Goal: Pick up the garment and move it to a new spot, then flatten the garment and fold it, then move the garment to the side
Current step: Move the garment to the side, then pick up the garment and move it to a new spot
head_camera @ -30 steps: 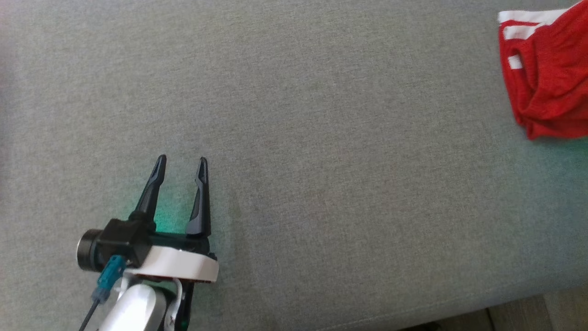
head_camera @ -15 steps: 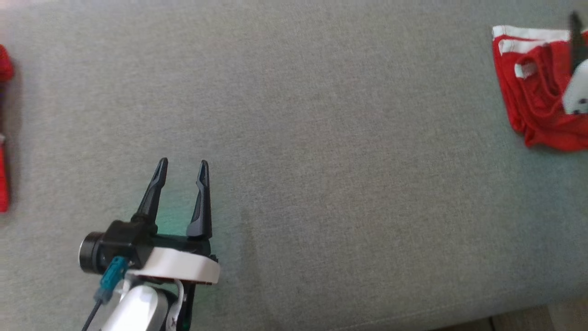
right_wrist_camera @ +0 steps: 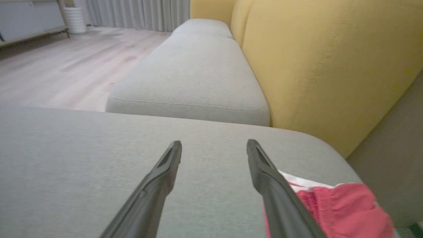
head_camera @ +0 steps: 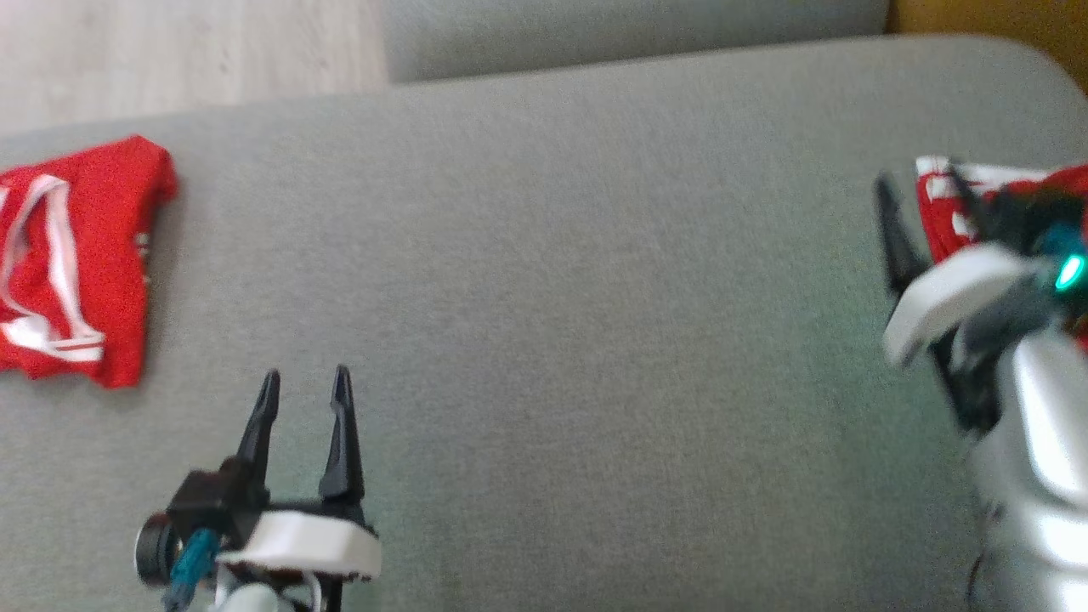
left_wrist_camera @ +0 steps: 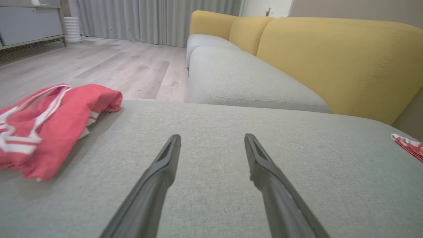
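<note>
A folded red garment with white stripes (head_camera: 939, 212) lies at the right end of the grey cushion (head_camera: 552, 280), partly hidden behind my right gripper (head_camera: 922, 183). That gripper is open and holds nothing; in the right wrist view the right gripper (right_wrist_camera: 214, 143) has the red garment (right_wrist_camera: 330, 208) low beside its right finger. A second red garment (head_camera: 76, 255) lies at the cushion's left end, also in the left wrist view as a red garment (left_wrist_camera: 49, 125). My left gripper (head_camera: 306, 378) hovers open near the front edge, to the right of that cloth, and the left gripper (left_wrist_camera: 212, 137) holds nothing.
The grey cushion ends at a rounded far edge, with wooden floor (head_camera: 187, 51) beyond on the left. A second grey seat (left_wrist_camera: 244, 79) and yellow backrests (left_wrist_camera: 337, 62) lie beyond it. A red and white cloth edge (left_wrist_camera: 408, 145) shows far right in the left wrist view.
The head camera has swung, shifting the whole picture and bringing the left garment into view. My right gripper has opened and moved left to the right garment's left edge. The left gripper stays open.
</note>
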`<state>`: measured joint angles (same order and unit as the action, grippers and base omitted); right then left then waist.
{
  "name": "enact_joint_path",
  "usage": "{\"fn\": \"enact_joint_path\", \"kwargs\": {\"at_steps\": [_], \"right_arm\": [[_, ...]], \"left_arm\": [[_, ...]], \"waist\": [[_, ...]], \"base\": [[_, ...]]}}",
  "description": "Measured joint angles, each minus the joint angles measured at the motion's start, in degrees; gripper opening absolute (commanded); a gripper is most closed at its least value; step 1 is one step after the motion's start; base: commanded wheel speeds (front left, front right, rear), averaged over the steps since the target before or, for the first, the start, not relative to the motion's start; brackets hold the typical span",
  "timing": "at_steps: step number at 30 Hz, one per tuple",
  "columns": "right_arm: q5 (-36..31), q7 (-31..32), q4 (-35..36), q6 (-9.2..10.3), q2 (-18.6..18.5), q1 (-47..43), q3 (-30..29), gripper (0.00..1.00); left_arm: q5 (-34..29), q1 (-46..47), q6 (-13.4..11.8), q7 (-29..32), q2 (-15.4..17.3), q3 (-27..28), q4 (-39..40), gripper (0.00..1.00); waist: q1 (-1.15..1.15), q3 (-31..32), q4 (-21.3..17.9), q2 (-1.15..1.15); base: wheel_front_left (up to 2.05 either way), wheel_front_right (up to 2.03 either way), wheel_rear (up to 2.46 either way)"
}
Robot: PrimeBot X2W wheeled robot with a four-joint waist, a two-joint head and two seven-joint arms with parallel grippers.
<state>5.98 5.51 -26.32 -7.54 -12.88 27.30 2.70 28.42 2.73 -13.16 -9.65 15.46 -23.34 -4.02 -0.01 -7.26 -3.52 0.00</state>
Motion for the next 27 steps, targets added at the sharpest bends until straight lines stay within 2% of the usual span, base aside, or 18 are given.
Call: {"fn": "enact_joint_path", "kwargs": {"at_steps": [6,9,17,27], "right_arm": [[-2.0,-1.6,7.4,0.0,7.2,-14.0,-2.1,1.0],[-3.4,-1.8,11.9,0.0,9.3,-20.5,-2.4,1.0],[-2.5,-2.6,20.8,0.01,10.2,-31.0,-2.3,1.0],[-1.4,-2.7,21.9,0.0,10.2,-32.8,-1.0,1.0]], "left_arm": [[1.2,-4.0,-0.5,-0.1,0.0,0.6,-1.5,1.0],[1.4,-6.1,-0.5,0.1,0.1,0.5,-1.8,1.0],[2.5,-9.1,-1.0,0.5,0.1,0.3,-2.1,1.0],[2.5,-9.1,-1.0,0.0,-0.1,-0.6,-2.3,1.0]], "waist": [[-0.01,5.1,2.6,0.0],[0.0,6.8,3.8,0.0],[0.01,8.4,5.4,0.0],[0.01,8.2,5.8,0.0]], "base": [[0.0,0.0,0.0],[0.0,0.0,0.0],[0.0,0.0,0.0],[0.0,0.0,0.0]]}}
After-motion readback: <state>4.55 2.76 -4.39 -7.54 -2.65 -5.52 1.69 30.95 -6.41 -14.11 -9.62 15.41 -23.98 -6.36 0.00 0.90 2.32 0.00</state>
